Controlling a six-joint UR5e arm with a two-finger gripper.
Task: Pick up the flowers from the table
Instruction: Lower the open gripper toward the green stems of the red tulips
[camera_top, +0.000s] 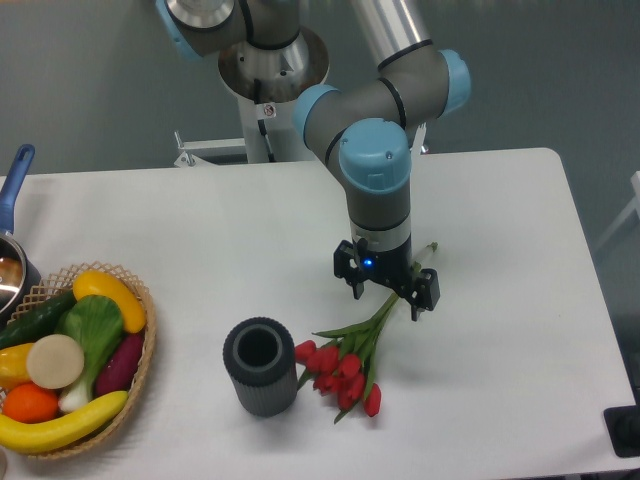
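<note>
red buds of the flowers (338, 372) lying flat on the white table (500, 220), clustered low near the front edge, green stems running up and to the right toward the claw (387, 292). stem tips poking out past the claw on its far right side, near the wrist.

black claw pointing straight down over the stems, fingers spread apart, one finger (356, 284) to the left of the stems and the other to the right. stems passing between the two, at about fingertip height. not clamped; can't tell whether either fingertip touches a stem or the tabletop. small blue light glowing on the wrist just above the claw.

grey ribbed cylinder (260, 366), hollow and open at the top, standing upright just left of the buds, nearly touching the leftmost one. close to the buds but apart from the claw.

wicker basket (146, 345) at the far left edge, well apart from the flowers, packed with toy produce: yellow banana, orange, leafy green vegetable, purple aubergine, cucumber, a pale round slice. blue-handled pot (12, 262) partly cut off behind the basket at the left border.

grey and blue arm (375, 140) rising behind the claw to its base at the table's far edge.
</note>
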